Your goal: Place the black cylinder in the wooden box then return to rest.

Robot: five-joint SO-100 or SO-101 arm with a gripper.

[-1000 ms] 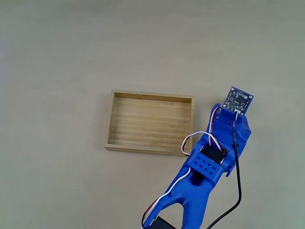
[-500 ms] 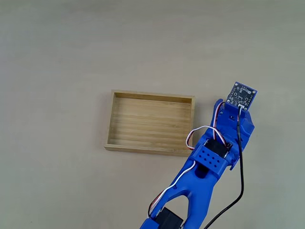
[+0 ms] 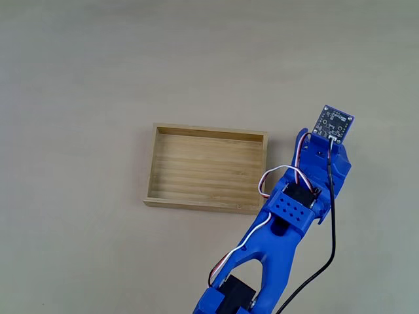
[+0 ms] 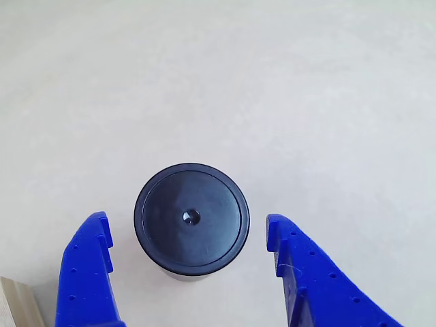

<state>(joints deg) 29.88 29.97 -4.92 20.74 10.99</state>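
Note:
In the other view the black cylinder (image 4: 191,218) stands upright on the pale table, its round top with a small central dimple facing the camera. My blue gripper (image 4: 187,231) is open, one finger on each side of the cylinder with a small gap to it on both sides. In the fixed view the wooden box (image 3: 206,169) lies empty in the middle, and my blue arm (image 3: 294,209) reaches up from the bottom edge just right of the box; the arm hides the cylinder there. A corner of the wooden box (image 4: 15,300) shows at the lower left of the other view.
A small circuit board (image 3: 334,123) sits at the tip of the arm, with a black cable (image 3: 330,242) trailing down to the bottom edge. The pale table (image 3: 98,78) stretches bare around the box.
The arm has extended a little farther up and to the right in the fixed view, carrying the circuit board away from the box's right wall. The box has not moved.

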